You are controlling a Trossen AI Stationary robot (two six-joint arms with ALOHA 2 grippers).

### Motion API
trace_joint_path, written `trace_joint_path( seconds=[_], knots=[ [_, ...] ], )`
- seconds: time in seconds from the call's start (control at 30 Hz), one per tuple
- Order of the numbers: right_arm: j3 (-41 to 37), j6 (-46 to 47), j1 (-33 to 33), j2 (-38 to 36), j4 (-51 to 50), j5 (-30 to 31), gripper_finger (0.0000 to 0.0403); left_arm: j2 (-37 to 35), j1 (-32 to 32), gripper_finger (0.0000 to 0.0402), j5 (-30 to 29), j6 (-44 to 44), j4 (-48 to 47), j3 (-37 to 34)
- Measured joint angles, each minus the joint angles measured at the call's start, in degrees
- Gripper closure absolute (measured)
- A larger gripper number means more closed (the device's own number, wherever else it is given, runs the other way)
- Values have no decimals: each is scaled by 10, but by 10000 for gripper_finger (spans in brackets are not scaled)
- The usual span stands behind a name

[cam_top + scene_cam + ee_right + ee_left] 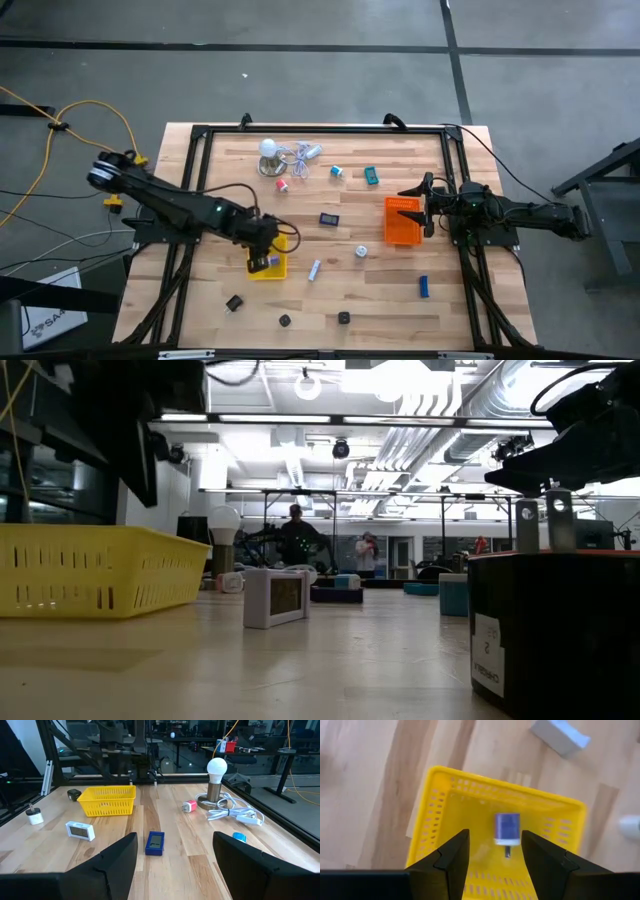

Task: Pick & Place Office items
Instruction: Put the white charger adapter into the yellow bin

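Progress looks thin from my seat: the yellow tray (268,266) has one small blue and white piece (507,828) in it, seen from the left wrist view, and I cannot see into the orange tray (402,221) well enough to say what it holds. Nearly everything else is loose on the wooden table (330,300): a blue block (423,286) near the right edge, a teal piece (371,176) and a small blue roll (337,172) toward the far side, a dark flat gadget (329,218) in the middle, a pale stick (314,269) just beside the yellow tray, a white cube (361,252), a red and white item (282,184) near the lamp (268,150), and three black bits (285,321) along the near edge. I judge most of the sorting is left to do.

My left gripper (495,857) hangs straight over the yellow tray, pointing down, with its fingers part way apart and nothing between them; the blue and white piece shows in the gap below, apparently lying on the tray floor. My right gripper (175,857) sits by the orange tray, level across the table, jaws wide and empty.
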Motion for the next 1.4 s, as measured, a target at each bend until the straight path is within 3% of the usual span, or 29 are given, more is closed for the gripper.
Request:
trace_joint_path(
  seconds=[0.3,0.57,1.07,1.4],
  knots=[
    [0,0,0,0,0,0,155,-7,-55,228,-4,1,38,0],
    [0,0,0,0,0,0,155,14,-110,234,-64,66,107,0],
    [0,0,0,0,-1,2,155,49,-126,235,-61,176,185,3],
    [0,0,0,0,0,1,155,135,-166,235,-54,200,187,72]
  ],
)
